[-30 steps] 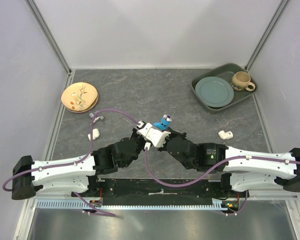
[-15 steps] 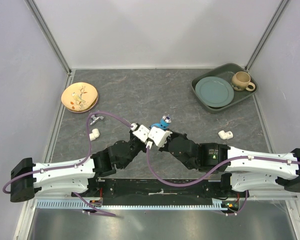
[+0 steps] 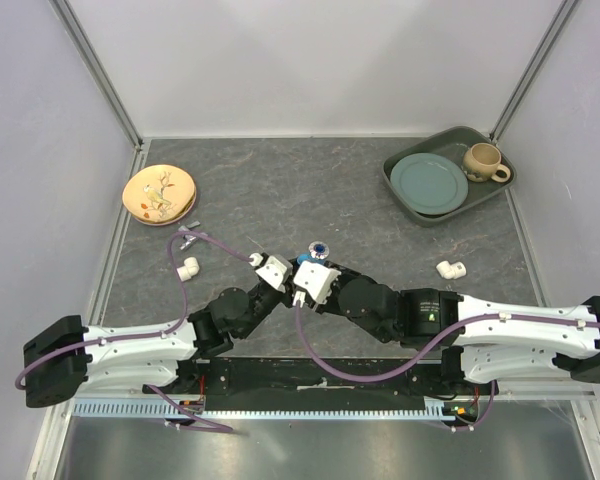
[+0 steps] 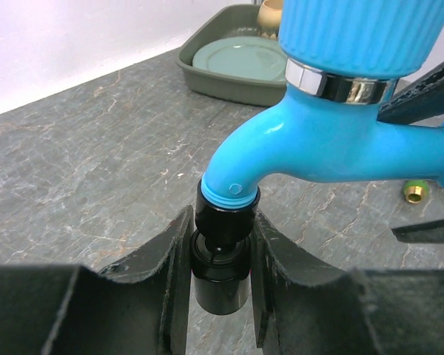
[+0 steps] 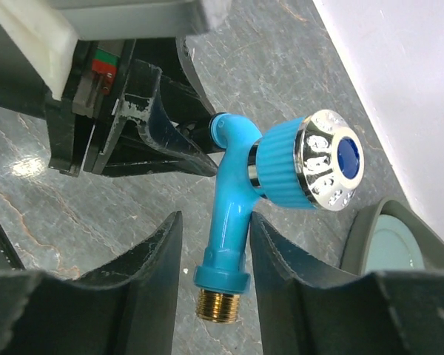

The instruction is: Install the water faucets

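Note:
The blue faucet (image 3: 318,250) hangs above the table's middle between both grippers, its chrome-and-blue knob facing up. In the left wrist view my left gripper (image 4: 220,274) is shut on its black end piece (image 4: 220,255), and the blue body (image 4: 318,140) runs off to the right. In the right wrist view my right gripper (image 5: 214,222) stands around the blue stem (image 5: 229,214) above the brass threaded tip (image 5: 217,305). A small gap shows at the left finger. In the top view the left gripper (image 3: 292,266) and the right gripper (image 3: 310,264) meet. The green faucet's end shows at the right in the left wrist view.
White elbow pieces lie at the left (image 3: 188,268) and the right (image 3: 450,268). A small metal piece (image 3: 188,240) lies near the left one. A yellow plate (image 3: 159,193) is back left. A grey tray (image 3: 405,195) back right holds a green plate (image 3: 428,183) and a mug (image 3: 483,160).
The right gripper and the blue faucet have shifted toward the near edge. The faucet's knob has turned to face more upward.

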Robot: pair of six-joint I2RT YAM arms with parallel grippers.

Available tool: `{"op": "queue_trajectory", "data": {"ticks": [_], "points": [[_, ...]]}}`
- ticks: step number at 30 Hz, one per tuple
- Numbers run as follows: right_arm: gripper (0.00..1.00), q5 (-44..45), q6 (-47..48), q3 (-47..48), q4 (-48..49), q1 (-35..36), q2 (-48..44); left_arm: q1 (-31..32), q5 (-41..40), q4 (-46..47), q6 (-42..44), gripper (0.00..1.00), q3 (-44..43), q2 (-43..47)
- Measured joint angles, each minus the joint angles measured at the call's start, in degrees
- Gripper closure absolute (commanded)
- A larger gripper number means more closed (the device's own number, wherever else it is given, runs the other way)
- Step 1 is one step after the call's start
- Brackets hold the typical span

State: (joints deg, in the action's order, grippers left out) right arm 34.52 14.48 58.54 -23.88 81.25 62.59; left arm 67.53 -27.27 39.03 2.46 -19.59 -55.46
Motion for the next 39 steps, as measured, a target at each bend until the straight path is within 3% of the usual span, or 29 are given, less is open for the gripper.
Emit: {"op": "queue_trajectory", "data": {"ticks": [9, 17, 21, 28, 33, 39], "points": [[0.36, -0.48, -2.86, 0.13, -1.42, 0.39, -1.42, -2.23, 4.44, 10.38, -1.64, 0.98, 2.93, -1.84], [0.13, -0.87, -6.16, 2.49, -2.8, 0.66, -5.09, -3.23, 6.93, 14.88, -2.27, 0.98, 3.48, -1.9], [0.09, -0.87, -8.61, 6.16, -4.61, 0.66, -6.73, -3.45, 7.87, 15.17, -2.29, 0.98, 3.85, -1.92], [0.1, -1.64, -13.51, 20.98, -10.36, -0.83, -4.42, -3.54, 9.64, 15.15, -2.27, 0.98, 3.87, -1.95], [0.11, -9.05, -12.61, 29.64, -14.84, -7.85, 0.0, -3.56, 12.83, 14.99, -2.27, 0.98, 3.87, -1.99], [0.13, -28.83, -6.27, 31.41, -19.12, -25.79, 4.0, -4.52, 20.17, 12.94, -2.49, 0.98, 3.8, -1.95]]}}
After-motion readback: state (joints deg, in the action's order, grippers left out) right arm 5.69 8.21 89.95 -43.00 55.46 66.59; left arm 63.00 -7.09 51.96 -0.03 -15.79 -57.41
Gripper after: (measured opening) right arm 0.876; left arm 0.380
